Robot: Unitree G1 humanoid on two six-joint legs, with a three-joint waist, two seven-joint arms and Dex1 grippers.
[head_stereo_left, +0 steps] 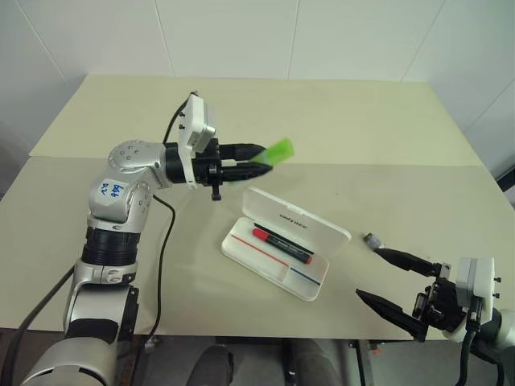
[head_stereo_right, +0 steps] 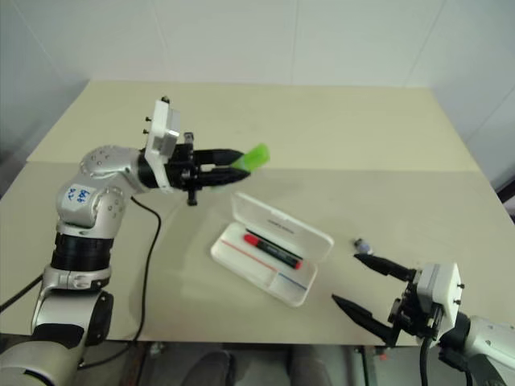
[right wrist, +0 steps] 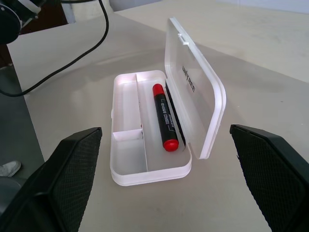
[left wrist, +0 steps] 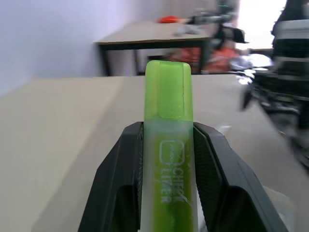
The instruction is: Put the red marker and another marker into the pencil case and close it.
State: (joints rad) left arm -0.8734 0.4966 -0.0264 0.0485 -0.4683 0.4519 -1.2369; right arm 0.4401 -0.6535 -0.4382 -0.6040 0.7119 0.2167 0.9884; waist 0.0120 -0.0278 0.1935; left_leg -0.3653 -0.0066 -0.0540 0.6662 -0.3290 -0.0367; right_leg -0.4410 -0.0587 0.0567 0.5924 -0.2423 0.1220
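Left tool point(head_stereo_left: 259, 161), upper left of centre in the head view, is clamped on the light-green highlighter point(head_stereo_left: 279, 150), held above the worktop point(head_stereo_left: 386, 121) with the cap end sticking out past the fingertips. In the left wrist view the fingers point(left wrist: 118, 179) pinch the barrel on both sides, only the lower half gripped.

Centre of frame: white pencil case point(head_stereo_left: 245, 249) lies open, lid point(head_stereo_left: 296, 215) propped up on the far side. Red marker point(head_stereo_left: 282, 245) is already inside, lying along the long compartment next to the lid. Highlighter is up and to the left of the case, apart from it, not yet over it.

Right of the case a tiny grey piece point(head_stereo_left: 371, 239) sits on the worktop, just beside the upper finger of the right tool point(head_stereo_left: 385, 278). Right tool, lower right, has its fingers spread wide with nothing between them, pointing at the case.

Risks, as a guess:
- Grip is on the tail end, so the highlighter could pivot or slip on release and land outside the case or across the divider.
- If it lands on top of the red marker, the lid may not shut flat.
- Coming in low, the left tool could knock the raised lid and shove the light case.
- Right tool could push the case sideways when closing it.
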